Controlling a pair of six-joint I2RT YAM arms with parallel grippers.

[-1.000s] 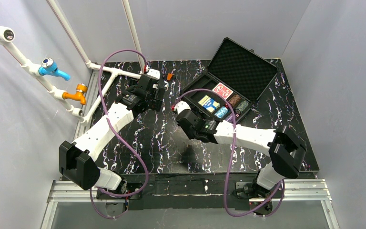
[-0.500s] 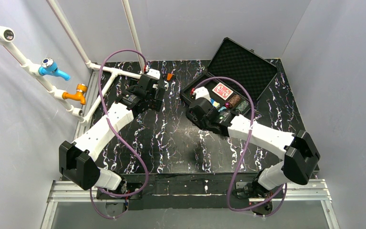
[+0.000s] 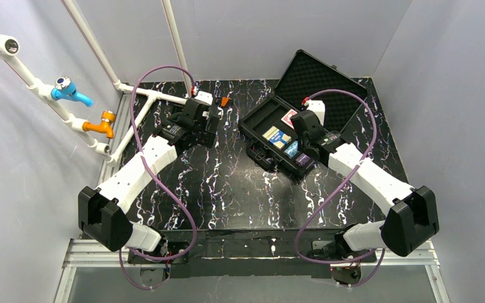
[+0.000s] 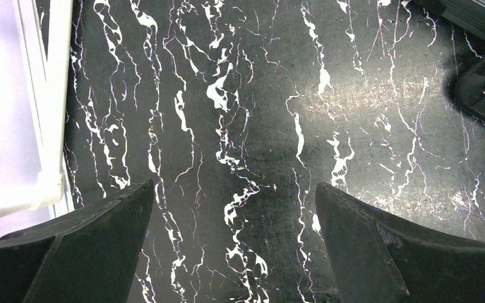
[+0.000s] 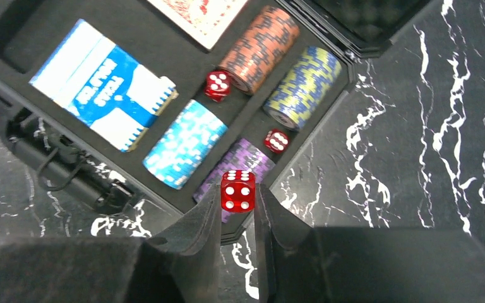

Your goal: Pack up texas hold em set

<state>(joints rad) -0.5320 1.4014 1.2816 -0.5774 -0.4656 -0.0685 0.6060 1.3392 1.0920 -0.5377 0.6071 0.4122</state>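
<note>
Gripping one small red die (image 5: 238,190) in right jaws, low over near corner of open black case (image 3: 319,87), just above purple chip stack (image 5: 243,156); left jaws wide apart w/ nothing between, over bare desk (image 4: 246,126). Prob. hard, light & slick, apt to bounce or roll off the chips. Best pinched on flat opp. faces as here.

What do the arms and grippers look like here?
The left arm and right arm have white shells and blocky black joints. A purple cable loops along each. The left gripper and right gripper each have two black wedge-shaped fingers.
</note>
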